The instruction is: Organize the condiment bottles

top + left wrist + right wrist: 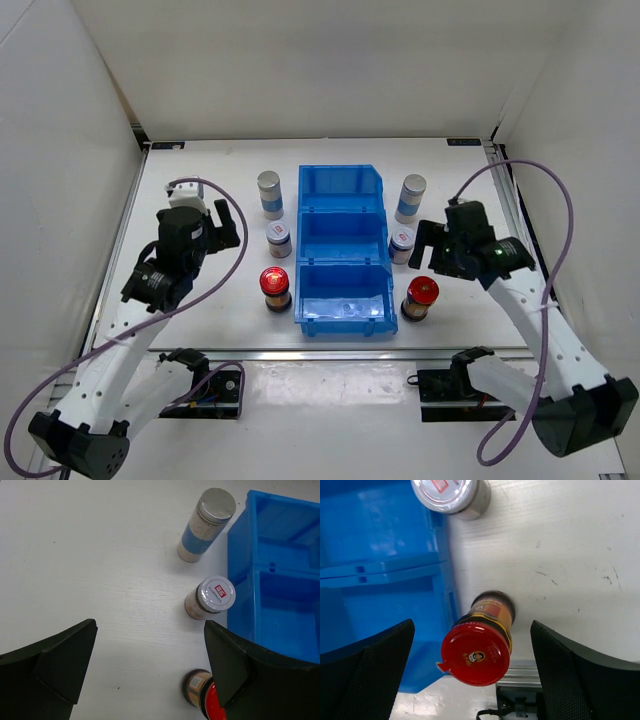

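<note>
Condiment bottles (275,287) flank blue bin (341,213), three each side.

Blue plastic bin (341,205), three compartments, upright at middle of white table (200,310).

White table (190,170) everywhere, matte and plain, running ahead of the left hand (226,225) up to the back wall (320,70). That wall is bare white. The left wall (50,150) closes things in just outside the left hand, and the right wall (590,100) does the same outside the right hand (424,250). Black corner brackets (140,133) sit where the walls meet, far ahead of both hands. Behind the hands, a metal rail (330,353) edges the table, then a glossy pale plate (330,420). The light is soft and even, with short shadows. Up close, ahead of the right hand, faint dark scuffs (545,575) mark the table.
</note>
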Motion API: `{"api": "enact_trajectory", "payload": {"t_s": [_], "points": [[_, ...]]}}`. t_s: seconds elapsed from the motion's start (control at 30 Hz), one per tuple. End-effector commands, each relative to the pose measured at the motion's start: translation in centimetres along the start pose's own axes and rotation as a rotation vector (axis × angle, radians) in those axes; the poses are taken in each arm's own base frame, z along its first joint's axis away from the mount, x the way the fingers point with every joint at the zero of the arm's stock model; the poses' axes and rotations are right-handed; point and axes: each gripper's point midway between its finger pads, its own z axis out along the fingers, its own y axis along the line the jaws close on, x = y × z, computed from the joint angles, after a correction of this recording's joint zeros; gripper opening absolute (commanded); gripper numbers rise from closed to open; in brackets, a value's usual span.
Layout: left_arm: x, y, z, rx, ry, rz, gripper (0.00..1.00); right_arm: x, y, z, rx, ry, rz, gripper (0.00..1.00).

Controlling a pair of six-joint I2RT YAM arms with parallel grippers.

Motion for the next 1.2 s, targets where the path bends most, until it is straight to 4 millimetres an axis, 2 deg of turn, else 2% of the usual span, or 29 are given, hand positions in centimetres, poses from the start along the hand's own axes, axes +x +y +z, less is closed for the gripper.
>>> {"api": "enact_trajectory", "payload": {"t_s": [0.0,0.1,0.23,0.33,0.37,0.43,0.47,0.53,0.57,0.63,0.67,0.8,0.9,0.97,1.0,1.03,1.07,1.1,1.13,1.17], "points": [[0.3,1.4,0.2,-0.082,-0.009,-0.031,1.00,0.7,-0.9,1.1,0.118,0.030,-0.004,1.00],[0.6,1.6,0.4,-0.098,0.005,-0.023,1.00,2.2,-0.6,2.0,0.161,0.079,-0.025,1.00],[0.7,1.9,0.6,-0.119,0.006,-0.019,1.00,3.6,-1.0,3.2,0.248,0.128,-0.033,0.98],[1.0,2.2,0.7,-0.132,0.011,-0.015,1.00,4.7,-1.2,3.8,0.268,0.166,-0.029,0.85],[1.0,2.3,0.7,-0.141,0.008,-0.015,1.00,4.7,-1.2,3.8,0.268,0.166,-0.029,0.76],[1.0,2.3,0.7,-0.141,0.008,-0.015,1.00,5.6,-0.9,3.8,0.250,0.187,-0.017,0.66],[1.0,2.3,0.7,-0.141,0.008,-0.015,1.00,5.6,-0.7,3.6,0.237,0.176,-0.022,0.56],[0.9,2.5,0.7,-0.150,0.005,-0.015,1.00,5.4,-0.8,3.2,0.239,0.162,-0.012,0.44],[0.9,2.5,0.7,-0.150,0.005,-0.015,1.00,4.9,-1.1,2.5,0.251,0.133,-0.003,0.32],[0.9,2.5,0.7,-0.150,0.005,-0.015,1.00,3.8,-1.2,1.6,0.250,0.087,0.003,0.21],[0.9,2.5,0.7,-0.150,0.005,-0.015,1.00,2.8,-1.0,0.5,0.234,0.046,0.002,0.13],[0.9,2.5,0.7,-0.150,0.005,-0.015,1.00,0.1,-0.6,-1.6,0.214,-0.050,-0.010,0.03],[0.9,2.5,0.7,-0.150,0.005,-0.015,1.00,-0.3,-0.9,-2.0,0.237,-0.056,-0.025,0.02],[0.9,2.5,0.7,-0.150,0.005,-0.015,1.00,-0.4,-1.0,-1.8,0.250,-0.055,-0.029,0.05],[0.9,2.5,0.7,-0.150,0.005,-0.015,1.00,-0.3,-1.0,-1.6,0.256,-0.046,-0.032,0.15],[0.9,2.5,0.7,-0.150,0.005,-0.015,1.00,0.2,-0.8,-1.7,0.241,-0.020,-0.033,0.46],[0.9,2.5,0.7,-0.150,0.005,-0.015,1.00,0.4,-0.6,-1.6,0.228,-0.011,-0.032,0.60],[0.9,2.5,0.7,-0.150,0.005,-0.015,1.00,0.8,-0.5,-1.7,0.215,-0.001,-0.031,0.86],[0.8,2.6,0.6,-0.158,0.002,-0.015,1.00,1.2,-0.4,-1.5,0.208,0.015,-0.024,0.94],[0.8,2.6,0.6,-0.158,0.002,-0.015,1.00,1.8,-0.5,-1.4,0.202,0.024,-0.012,0.98]]}}
